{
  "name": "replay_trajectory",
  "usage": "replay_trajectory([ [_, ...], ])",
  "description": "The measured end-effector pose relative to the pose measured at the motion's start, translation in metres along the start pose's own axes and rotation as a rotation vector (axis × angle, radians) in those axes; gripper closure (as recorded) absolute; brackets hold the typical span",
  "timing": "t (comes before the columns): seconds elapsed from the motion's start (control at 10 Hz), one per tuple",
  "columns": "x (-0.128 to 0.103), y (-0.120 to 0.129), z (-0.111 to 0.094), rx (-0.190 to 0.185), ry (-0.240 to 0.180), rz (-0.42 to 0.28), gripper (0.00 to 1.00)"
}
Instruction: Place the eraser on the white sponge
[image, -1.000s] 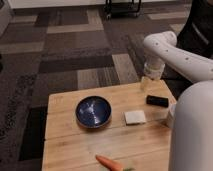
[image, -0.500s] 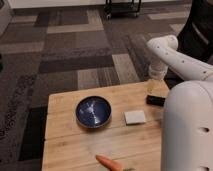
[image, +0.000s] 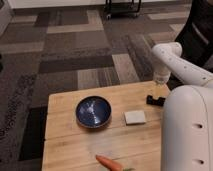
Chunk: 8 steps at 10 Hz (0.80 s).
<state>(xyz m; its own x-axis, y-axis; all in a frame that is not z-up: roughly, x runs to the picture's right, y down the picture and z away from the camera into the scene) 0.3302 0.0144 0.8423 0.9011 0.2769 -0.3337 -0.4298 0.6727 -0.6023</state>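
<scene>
The small black rectangular eraser (image: 155, 101) lies flat on the light wooden desk (image: 65, 145), near its right-hand far edge and just in front of the robot's white housing (image: 187, 130), which hides the desk to its right.

Change noted: over the last second the gripper (image: 160, 87) has come down and slightly rightward from a higher position. It now hangs directly above the eraser, well clear of it, with no contact. The eraser has not shifted. The jaws stand wide apart and have hold of nothing.

Assessment: this is the approach to the pick. The grasp is not yet made and the placing is wholly outstanding. A fair descent remains, and the jaws look set to straddle the block.

Condition of the eraser: dark, elongated, low in profile, long side running roughly left to right. It is apart from the thin white squarish sponge (image: 135, 117), which lies just beside it, nearer the camera and to the left.

Other items: a dark blue round bowl (image: 93, 111) left of the sponge, and an orange carrot (image: 109, 162) at the near edge, both well clear of the likely carry path.
</scene>
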Motion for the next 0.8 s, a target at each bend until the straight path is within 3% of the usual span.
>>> replay_trajectory([
  [0.3, 0.006, 0.0, 0.017, 0.009, -0.027, -0.048, 0.35],
  [0.6, 0.01, 0.007, 0.034, -0.007, -0.014, -0.072, 0.35],
  [0.8, 0.007, 0.006, 0.043, 0.007, -0.009, -0.096, 0.35],
])
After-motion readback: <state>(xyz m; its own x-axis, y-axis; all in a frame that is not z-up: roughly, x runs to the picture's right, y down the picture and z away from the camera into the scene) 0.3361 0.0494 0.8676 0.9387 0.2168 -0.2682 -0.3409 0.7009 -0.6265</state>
